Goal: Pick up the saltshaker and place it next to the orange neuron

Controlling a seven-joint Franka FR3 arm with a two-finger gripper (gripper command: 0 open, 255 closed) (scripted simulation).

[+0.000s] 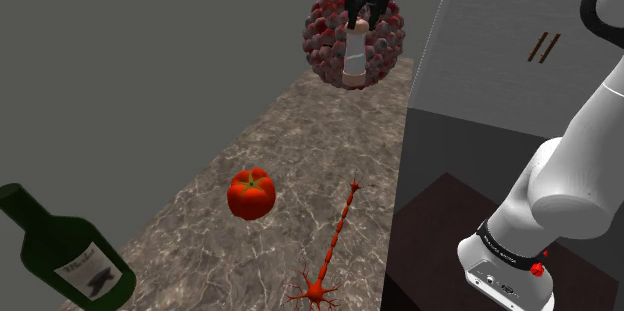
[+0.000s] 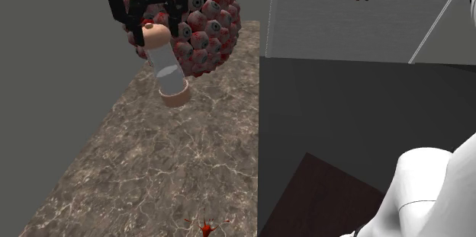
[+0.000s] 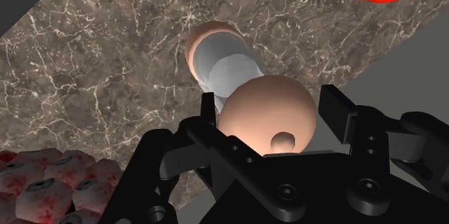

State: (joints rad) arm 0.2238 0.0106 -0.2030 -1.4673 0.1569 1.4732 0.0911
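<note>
A black gripper (image 1: 362,9) pinches the pale cap of a clear saltshaker (image 1: 355,54), holding it in the air well apart from the orange neuron (image 1: 330,259), at the far end of the marbled counter (image 1: 290,139) against a ball of bloodshot eyeballs (image 1: 320,39). The neuron lies at the near end, close to the counter's edge on the shoulder view's right, with a red tomato (image 1: 251,193) near its long tail on the other side. Bare stone stretches from the neuron toward the shaker.
</note>
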